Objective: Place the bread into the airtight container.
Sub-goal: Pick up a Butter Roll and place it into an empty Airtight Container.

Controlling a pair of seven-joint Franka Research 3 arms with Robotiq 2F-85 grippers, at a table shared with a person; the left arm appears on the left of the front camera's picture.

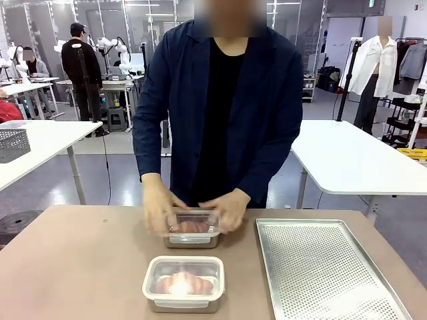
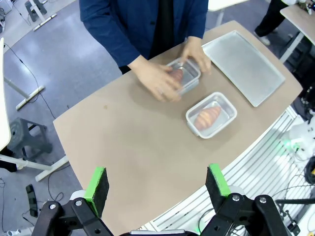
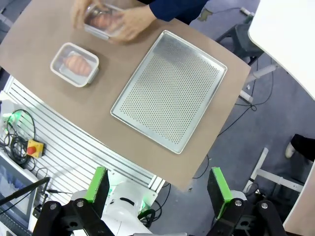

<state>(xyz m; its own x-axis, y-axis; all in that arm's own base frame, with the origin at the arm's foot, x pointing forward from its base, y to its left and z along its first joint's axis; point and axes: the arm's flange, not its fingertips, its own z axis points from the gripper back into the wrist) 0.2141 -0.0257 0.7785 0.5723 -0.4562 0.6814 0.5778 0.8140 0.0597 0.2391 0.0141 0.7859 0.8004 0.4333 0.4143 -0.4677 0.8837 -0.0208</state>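
A brown surface point(image 1: 73, 267) with rounded corners holds three things. Near its front edge, about the middle, sits one clear lidded airtight container point(image 1: 183, 283) with a piece of bread point(image 1: 183, 284) inside. Just beyond it, toward the far edge, a second container point(image 1: 192, 228) also holds bread, and a person in a dark jacket has both hands on it: one hand point(image 1: 158, 205) at its left side, the other hand point(image 1: 230, 208) at its right. The two containers are close together but apart. To the right lies one perforated metal tray point(image 1: 327, 273), bare, running from near the far edge to the front edge. The left half of the surface is open room.

The left gripper point(image 2: 157, 186) hangs high above the front left part of the surface, jaws spread wide, holding nothing. The right gripper point(image 3: 158, 186) hangs high beyond the right front corner, jaws likewise spread wide and holding nothing.
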